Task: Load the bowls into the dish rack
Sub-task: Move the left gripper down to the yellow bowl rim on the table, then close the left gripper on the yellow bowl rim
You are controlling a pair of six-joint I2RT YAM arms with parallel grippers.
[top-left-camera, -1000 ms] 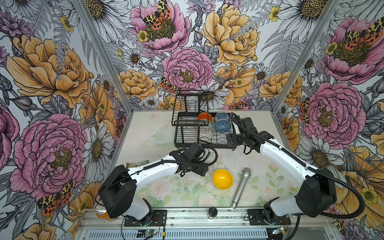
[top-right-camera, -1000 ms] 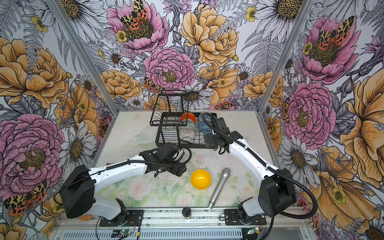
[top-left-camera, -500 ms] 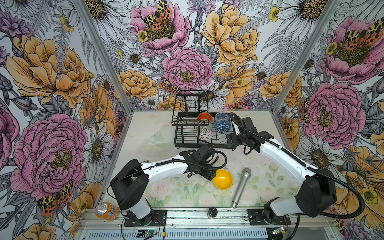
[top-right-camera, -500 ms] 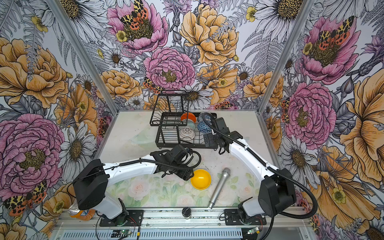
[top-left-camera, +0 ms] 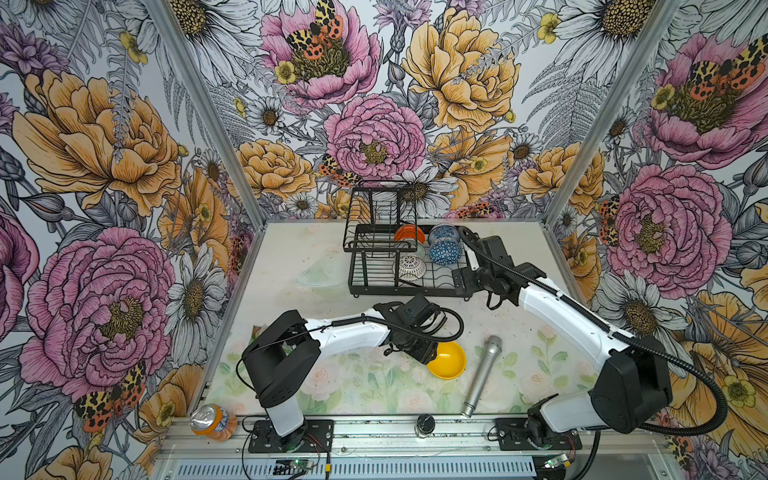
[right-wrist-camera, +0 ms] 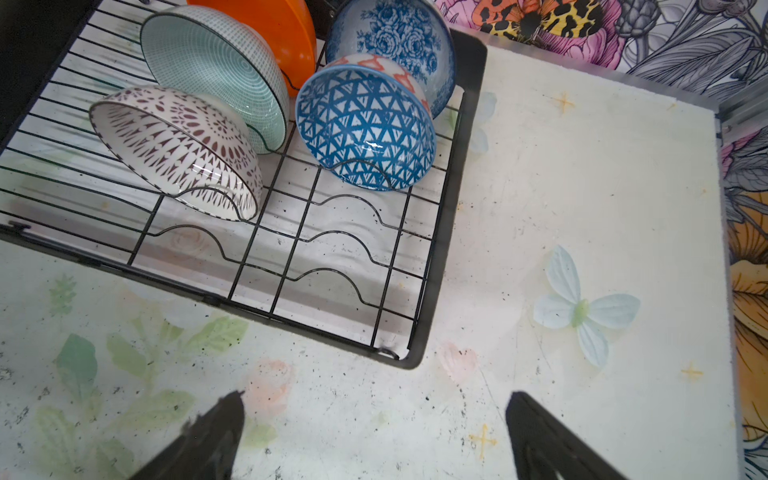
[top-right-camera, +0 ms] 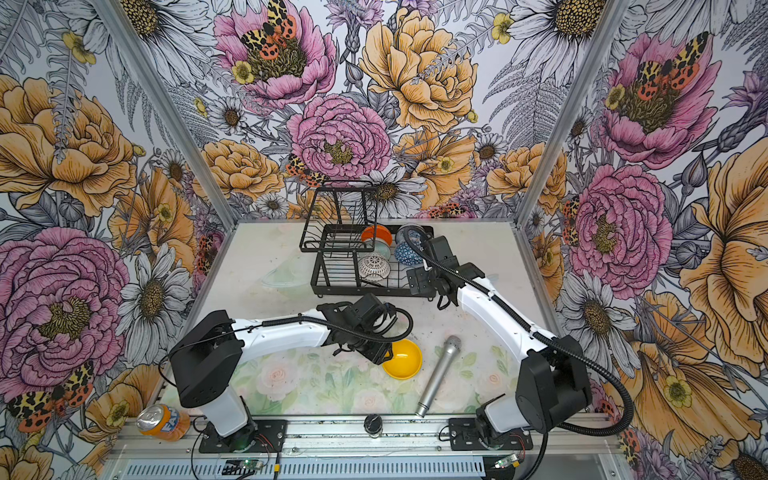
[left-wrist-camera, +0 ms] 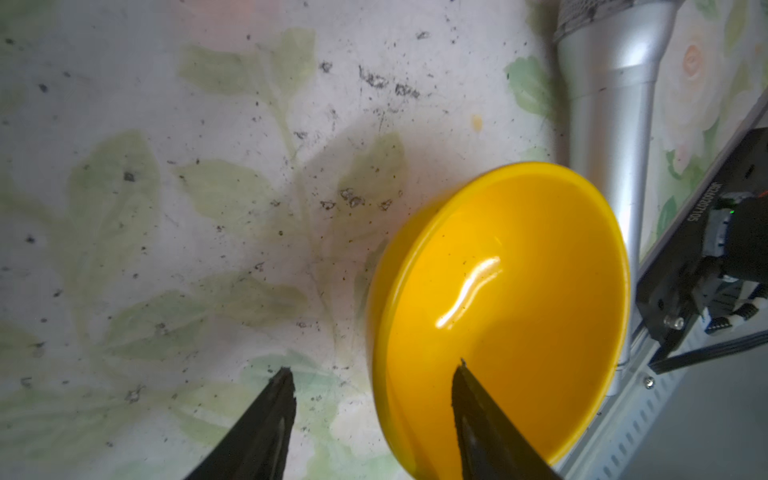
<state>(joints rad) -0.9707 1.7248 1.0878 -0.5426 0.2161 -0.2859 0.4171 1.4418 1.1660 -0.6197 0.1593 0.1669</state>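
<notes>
A plain yellow bowl (top-left-camera: 449, 362) (top-right-camera: 404, 360) sits upright on the table near the front. My left gripper (left-wrist-camera: 374, 368) (top-left-camera: 429, 354) is open and straddles its near rim. One finger is inside the yellow bowl (left-wrist-camera: 519, 291), the other outside over the mat with a gap. The black wire dish rack (top-left-camera: 361, 286) (right-wrist-camera: 461, 208) stands at the back. It holds several bowls: orange (right-wrist-camera: 286, 33), blue floral (right-wrist-camera: 399, 37), blue geometric (right-wrist-camera: 365, 124), pale teal (right-wrist-camera: 216, 70) and white lattice (right-wrist-camera: 178, 141). My right gripper (right-wrist-camera: 376, 395) (top-left-camera: 462, 281) hangs open and empty by the rack's near right corner.
A silver microphone (top-left-camera: 482, 374) (left-wrist-camera: 611, 104) lies just right of the yellow bowl, almost touching it. An orange soda can (top-left-camera: 212, 420) and a small black knob (top-left-camera: 424, 424) sit on the front rail. A faint clear dish shape (top-left-camera: 320, 274) lies left of the rack.
My left arm has reached right to the yellow bowl and its jaws have narrowed around the rim. The bowl has not tipped. The right arm has not moved.
</notes>
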